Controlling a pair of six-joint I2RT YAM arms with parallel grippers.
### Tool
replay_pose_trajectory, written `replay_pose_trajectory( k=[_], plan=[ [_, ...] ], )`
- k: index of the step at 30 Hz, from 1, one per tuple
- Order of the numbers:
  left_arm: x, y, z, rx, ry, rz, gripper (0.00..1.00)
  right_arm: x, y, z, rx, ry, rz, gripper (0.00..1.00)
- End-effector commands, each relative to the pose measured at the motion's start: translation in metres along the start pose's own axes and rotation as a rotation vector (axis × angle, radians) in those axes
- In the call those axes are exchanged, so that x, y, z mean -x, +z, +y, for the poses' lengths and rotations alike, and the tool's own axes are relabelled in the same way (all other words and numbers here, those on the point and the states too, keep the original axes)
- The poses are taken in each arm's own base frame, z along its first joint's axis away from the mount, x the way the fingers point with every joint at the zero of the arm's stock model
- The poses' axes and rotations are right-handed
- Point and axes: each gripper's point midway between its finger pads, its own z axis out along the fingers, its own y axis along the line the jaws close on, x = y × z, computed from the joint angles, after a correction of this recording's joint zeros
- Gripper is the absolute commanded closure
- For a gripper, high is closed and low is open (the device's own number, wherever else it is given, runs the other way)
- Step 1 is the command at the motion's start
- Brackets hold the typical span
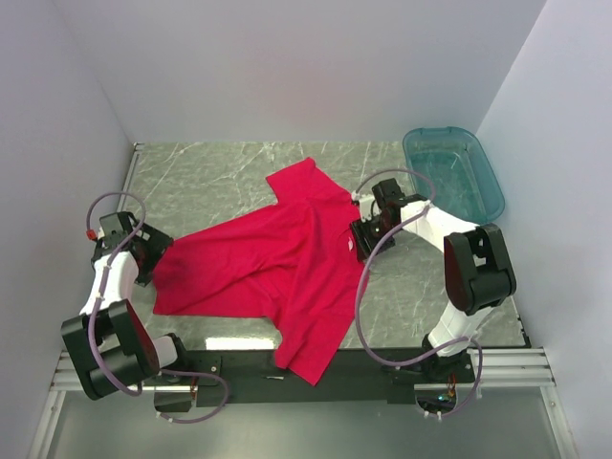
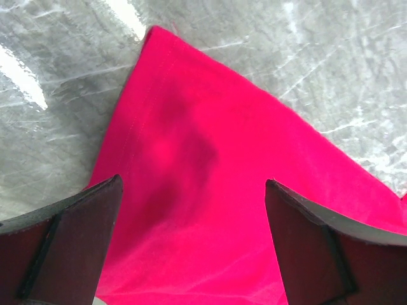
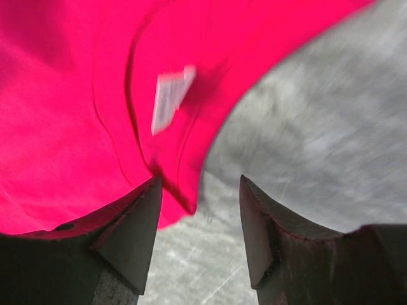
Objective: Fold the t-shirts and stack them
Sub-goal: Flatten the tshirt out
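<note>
A bright red t-shirt (image 1: 277, 263) lies spread and rumpled on the grey marbled table, one part hanging over the near edge. My left gripper (image 1: 153, 253) is open above the shirt's left corner; in the left wrist view red cloth (image 2: 210, 190) fills the space between its fingers, with a hemmed corner pointing away. My right gripper (image 1: 361, 241) is open at the shirt's right edge by the collar. In the right wrist view the collar (image 3: 172, 159) with its white neck label (image 3: 168, 98) lies by the left finger, an edge of the red cloth reaching between the fingers.
A clear teal plastic bin (image 1: 452, 172) stands at the back right of the table. White walls close in the table on three sides. The black rail (image 1: 382, 368) holding the arm bases runs along the near edge.
</note>
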Motion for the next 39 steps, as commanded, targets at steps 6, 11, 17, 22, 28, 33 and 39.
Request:
replay_pose_trajectory(
  k=[6,11,17,22,28,33,39],
  plan=[
    [0.011,-0.017,-0.022,-0.116,0.023,-0.051,0.01,-0.060,-0.002,0.020,0.091,-0.075,0.212,0.46],
    [0.009,-0.018,-0.023,-0.130,0.027,-0.047,0.00,-0.061,0.004,0.029,0.111,-0.087,0.242,0.47],
    [0.008,-0.018,-0.024,-0.136,0.031,-0.040,0.01,-0.059,0.017,0.024,0.095,-0.061,0.252,0.70],
    [0.009,-0.020,-0.027,-0.148,0.033,-0.045,0.01,-0.071,-0.007,-0.012,-0.058,-0.105,0.264,1.00],
    [0.007,-0.015,-0.025,-0.137,0.023,-0.031,0.01,-0.128,-0.062,-0.095,-0.287,-0.060,0.316,1.00],
    [-0.005,-0.008,-0.031,-0.149,0.043,0.025,0.01,-0.137,-0.088,-0.092,-0.188,-0.093,0.273,0.08],
    [-0.013,-0.002,-0.036,-0.128,0.091,0.072,0.03,-0.089,-0.111,-0.020,0.173,-0.260,0.057,0.06]
  ],
)
